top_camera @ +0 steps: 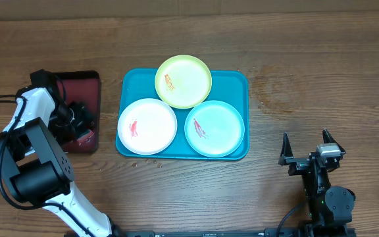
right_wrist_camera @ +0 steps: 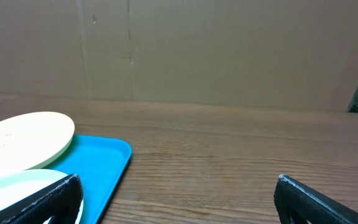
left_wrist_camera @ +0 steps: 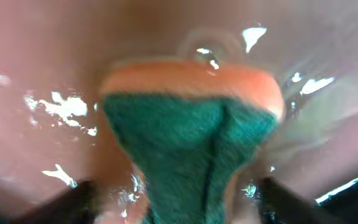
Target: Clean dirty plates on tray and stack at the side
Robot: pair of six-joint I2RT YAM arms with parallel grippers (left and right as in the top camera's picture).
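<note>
Three dirty plates lie on the turquoise tray (top_camera: 241,84): a yellow-green plate (top_camera: 183,81) at the back, a white plate (top_camera: 147,126) front left and a mint-rimmed plate (top_camera: 214,128) front right. Each carries a red smear. My left gripper (top_camera: 77,122) is low over a dark red tray (top_camera: 84,85) left of the turquoise tray. It is closing on a green and orange sponge (left_wrist_camera: 185,143) that is pinched narrow between the fingers. My right gripper (top_camera: 305,140) is open and empty, raised over the table right of the tray. Its view shows the tray (right_wrist_camera: 107,163), the yellow-green plate (right_wrist_camera: 23,140) and the mint-rimmed plate (right_wrist_camera: 27,183).
The dark red tray's surface (left_wrist_camera: 36,74) looks wet and glossy under the sponge. A few small crumbs (top_camera: 151,160) lie on the wooden table in front of the turquoise tray. A cardboard wall (right_wrist_camera: 216,50) stands behind the table.
</note>
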